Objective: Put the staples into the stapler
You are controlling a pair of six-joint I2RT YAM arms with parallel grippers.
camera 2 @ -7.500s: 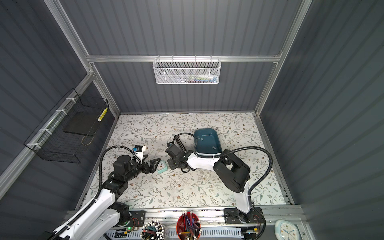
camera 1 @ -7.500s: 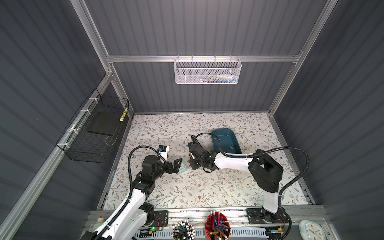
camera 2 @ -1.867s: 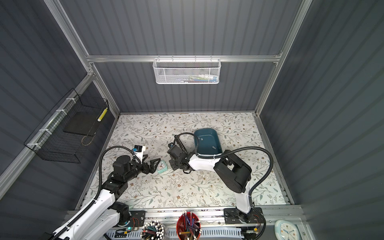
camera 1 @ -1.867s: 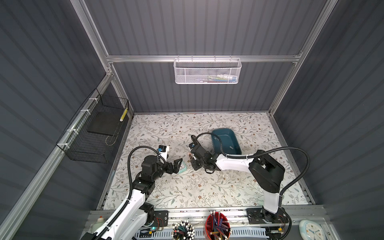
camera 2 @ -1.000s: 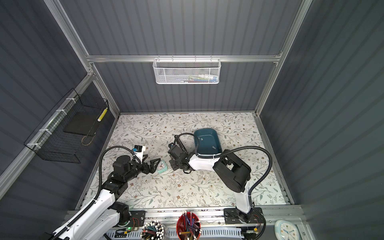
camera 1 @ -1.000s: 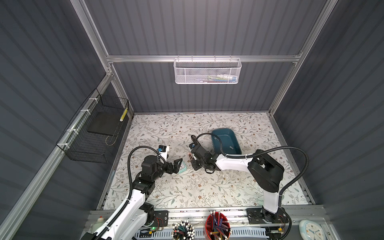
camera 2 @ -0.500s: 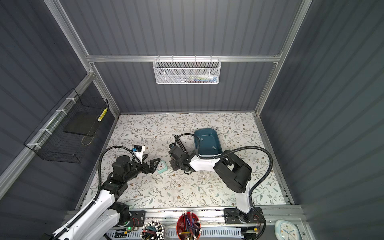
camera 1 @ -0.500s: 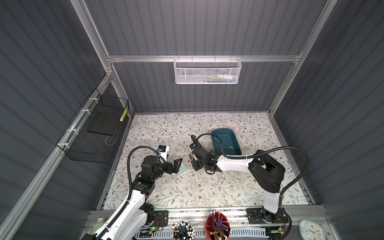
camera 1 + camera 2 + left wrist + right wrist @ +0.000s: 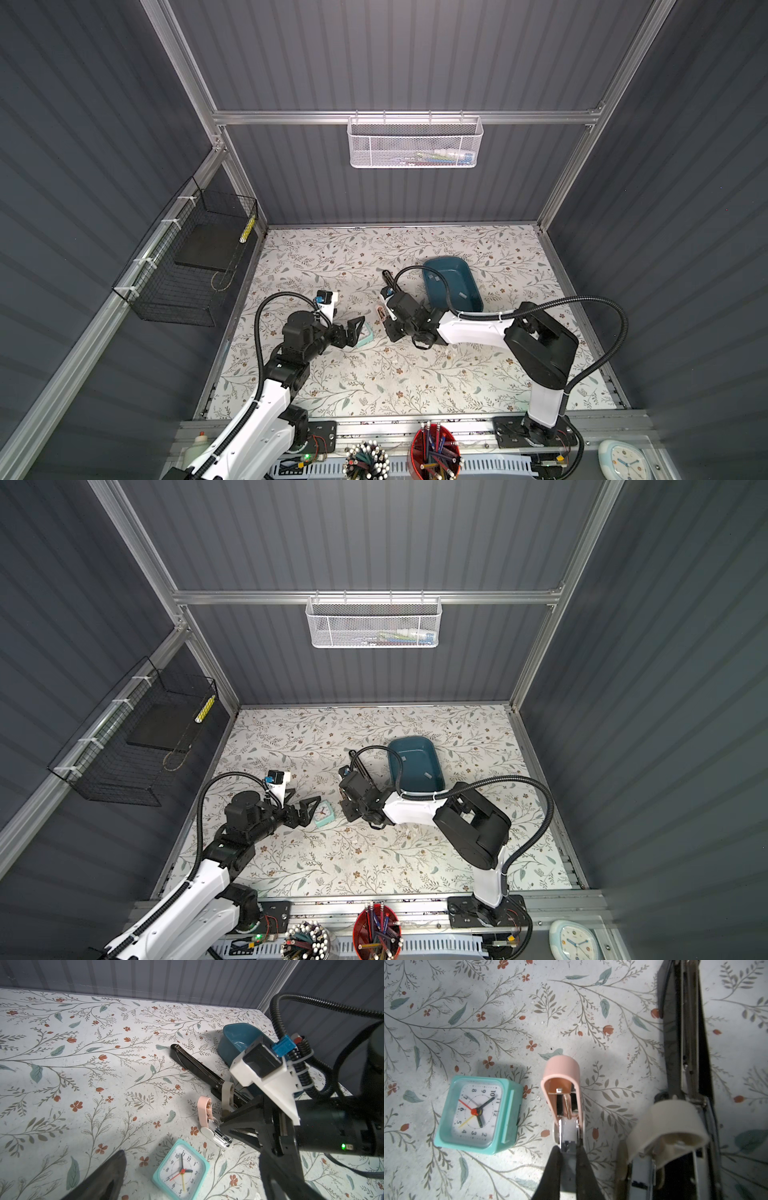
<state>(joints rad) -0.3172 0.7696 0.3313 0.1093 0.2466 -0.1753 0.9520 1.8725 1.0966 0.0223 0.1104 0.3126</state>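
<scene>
A small pink stapler (image 9: pixel 562 1072) lies open on the floral table, its lid flipped back and its metal magazine bared; it also shows in the left wrist view (image 9: pixel 204 1107) and in a top view (image 9: pixel 380 311). My right gripper (image 9: pixel 568 1152) is shut on that magazine's sides, low over the table (image 9: pixel 387 326) (image 9: pixel 345 808). I cannot tell whether a strip lies in the channel. Staples (image 9: pixel 461 296) (image 9: pixel 427 775) lie as tiny grey strips in the teal tray (image 9: pixel 451 272) (image 9: pixel 415 754). My left gripper (image 9: pixel 353 332) (image 9: pixel 309 812) (image 9: pixel 193 1169) stands open, holding nothing.
A teal alarm clock (image 9: pixel 477 1113) (image 9: pixel 182 1169) lies below the left gripper's fingers, beside the pink stapler. A beige stapler (image 9: pixel 670 1126) and a long black stapler (image 9: pixel 685 1022) (image 9: pixel 193 1064) lie open close on the pink one's other side, towards the tray.
</scene>
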